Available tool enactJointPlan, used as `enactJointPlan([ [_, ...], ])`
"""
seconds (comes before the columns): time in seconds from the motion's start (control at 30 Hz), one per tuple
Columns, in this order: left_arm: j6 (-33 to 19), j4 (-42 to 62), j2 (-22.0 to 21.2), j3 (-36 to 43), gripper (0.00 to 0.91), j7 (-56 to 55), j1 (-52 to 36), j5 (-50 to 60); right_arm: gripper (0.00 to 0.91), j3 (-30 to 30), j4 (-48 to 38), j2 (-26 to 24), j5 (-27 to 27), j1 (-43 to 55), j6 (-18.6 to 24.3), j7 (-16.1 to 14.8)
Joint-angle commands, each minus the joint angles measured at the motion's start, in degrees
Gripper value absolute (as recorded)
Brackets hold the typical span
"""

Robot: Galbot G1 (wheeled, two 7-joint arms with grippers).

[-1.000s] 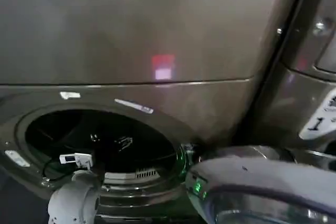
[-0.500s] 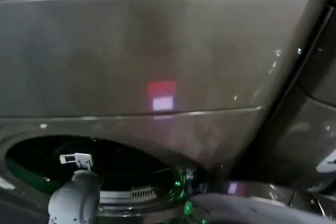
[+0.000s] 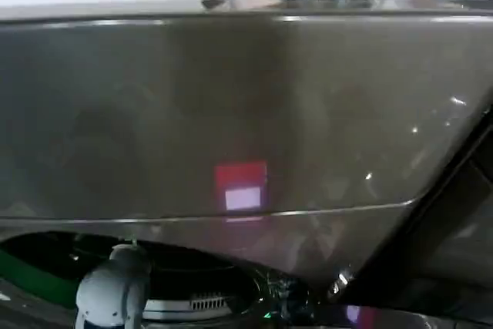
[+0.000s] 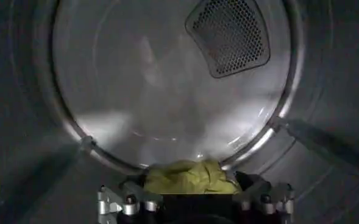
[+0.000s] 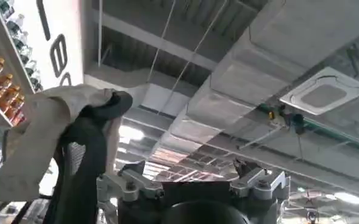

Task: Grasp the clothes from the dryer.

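Reaching into the dryer [image 3: 246, 113], the left arm shows in the head view as a pale grey rounded joint at the bottom edge of the drum opening, with everything past it swallowed by the dark drum. In the left wrist view the left claw [image 4: 194, 192] sits deep inside, its two metal knuckles spread wide to either side, and the clothes [image 4: 190, 177], a small yellow-green bundle, lie between them on the drum floor against the base of the back wall. The fingertips themselves show on either side of the bundle, but I cannot tell whether they touch the fabric or merely flank it. Beyond the bundle stand the shiny round rear wall and a dark perforated vent [image 4: 229, 35] high on it.

The right claw [image 5: 194, 182] points up at a ceiling of ducts and lights, its fingers standing wide apart; a pale cloth over a dark strap hangs just beside it.

In the head view the dryer's bronze-grey front panel carries a red-pink light [image 3: 241, 188]. Compared with a second ago, the panel has slid down and grown in frame, the drum opening has dropped to the bottom edge, and the open dryer door's grey rim is gone from the lower right.
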Motion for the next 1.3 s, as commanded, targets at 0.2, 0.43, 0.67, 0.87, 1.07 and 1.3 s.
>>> enactJointPlan([
  [0.2,-11.3,28.3,-0.6,0.7,0.907,0.8,-18.5,5.2,0.907,0.1,-0.1,-0.2,-0.1,-0.1,0.1,0.0],
  [0.43,-14.1,37.9,-1.1,0.5,0.907,3.1,-25.1,8.1,0.907,0.1,-0.3,-0.2,-0.1,-0.1,0.1,0.0],
  [0.67,-15.6,47.0,-2.3,-0.4,0.907,2.1,-31.1,10.1,0.907,0.0,-0.7,-0.3,-0.1,-0.2,0.3,-0.1],
  [0.87,-15.0,48.2,-1.6,-0.5,0.907,9.1,-32.7,21.8,0.907,-0.2,-0.9,-0.4,-0.1,0.0,0.3,-0.1],
  [1.07,-26.7,45.3,-0.9,-2.1,0.907,32.4,-31.0,63.0,0.907,-0.5,-1.0,-0.4,-0.1,0.0,0.3,-0.1],
  [1.3,-40.5,45.6,-1.4,-2.7,0.907,39.8,-32.4,96.3,0.907,-0.6,-1.1,-0.4,-0.2,0.3,0.3,-0.2],
])
